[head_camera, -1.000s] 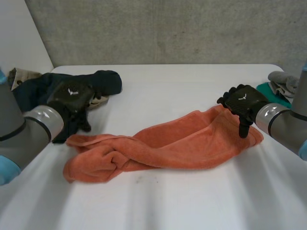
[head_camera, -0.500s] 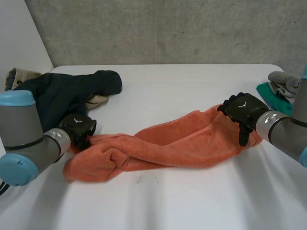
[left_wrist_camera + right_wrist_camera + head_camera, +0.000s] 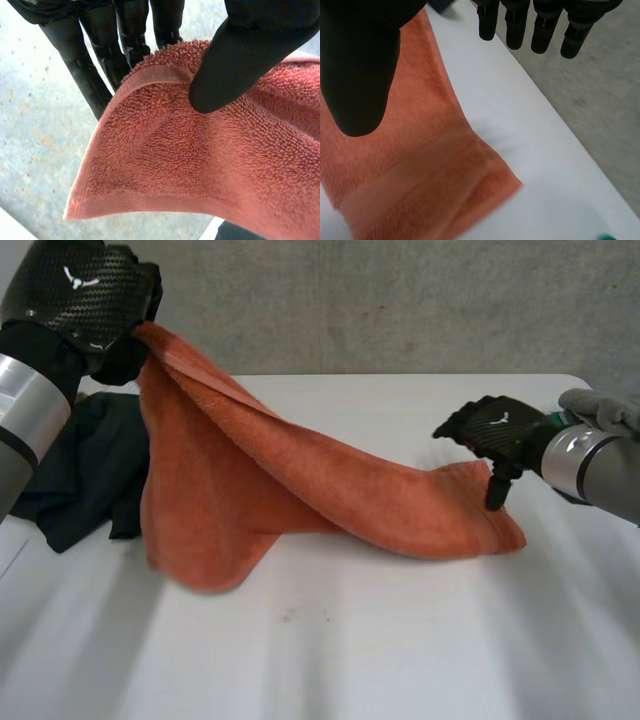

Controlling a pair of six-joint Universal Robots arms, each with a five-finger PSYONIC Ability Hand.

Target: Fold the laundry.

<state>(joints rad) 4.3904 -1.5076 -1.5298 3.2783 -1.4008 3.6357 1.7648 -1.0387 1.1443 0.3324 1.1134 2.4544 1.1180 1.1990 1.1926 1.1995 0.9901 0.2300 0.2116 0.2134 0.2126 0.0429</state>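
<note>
An orange towel (image 3: 300, 490) hangs from my left hand (image 3: 80, 295), which is raised high at the table's left side. In the left wrist view the thumb (image 3: 240, 55) pinches a hemmed corner of the towel (image 3: 200, 165) against the fingers. From there the cloth slopes down to the white table (image 3: 350, 660), and its right end lies flat. My right hand (image 3: 495, 435) hovers just over that right end, open, thumb pointing down. In the right wrist view its thumb (image 3: 360, 65) and straight fingers (image 3: 540, 30) stand above the towel's corner (image 3: 410, 185), holding nothing.
A dark navy garment (image 3: 85, 465) lies on the table at the left, partly behind the hanging towel. A grey cloth (image 3: 600, 405) sits at the far right beyond my right arm. A concrete wall rises behind the table's far edge.
My left hand closed on the towel's left end and lifted it high off the table. The right hand stayed open near the right end, rising slightly.
</note>
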